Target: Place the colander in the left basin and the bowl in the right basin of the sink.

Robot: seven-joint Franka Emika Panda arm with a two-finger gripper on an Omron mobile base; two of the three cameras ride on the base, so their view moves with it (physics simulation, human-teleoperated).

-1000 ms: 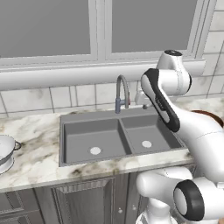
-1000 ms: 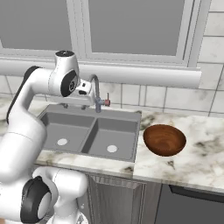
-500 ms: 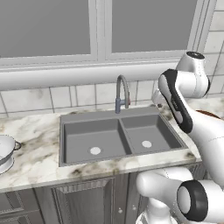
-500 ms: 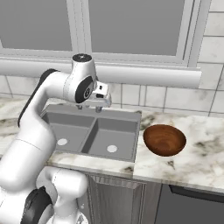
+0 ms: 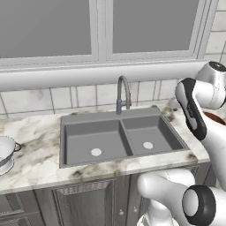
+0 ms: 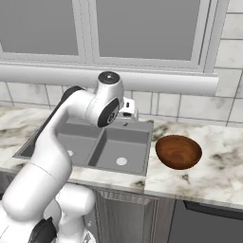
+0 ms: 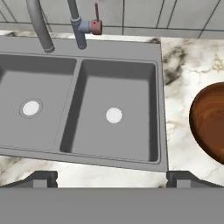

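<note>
Both wells of the sink [image 5: 121, 137] sit bare, so neither thing has been placed yet. The colander [image 5: 5, 152] stands on the marble at the far left edge of the left base view, well apart from the sink, with one dark loop handle poking toward the basins. The bowl [image 6: 178, 151] rests upright on the counter [image 6: 218, 166] at centre right of the right base view, just beside the sink's right rim; in the hand view its reddish-brown curve [image 7: 211, 122] fills the right edge.

The gripper [image 7: 112, 178] hangs with its jaws spread wide and nothing between them; its two dark fingertips [image 7: 43, 179] rise at the bottom corners of the hand view, looking down over the right basin [image 7: 114, 113], with the left basin [image 7: 30, 107] to its left and the faucet [image 7: 39, 26] at the top.

The bowl looks like the nearer job. It appears rigid and glossy, probably light enough, but the smooth curved wall could slip out of a two-finger pinch. I'd take it by the rim, one finger inside and one outside, on the side nearest the sink, and squeeze firmly. The colander looks stiff, thin metal and light; its rim near a handle seems the safest hold, since the loops are small for the fingers.
</note>
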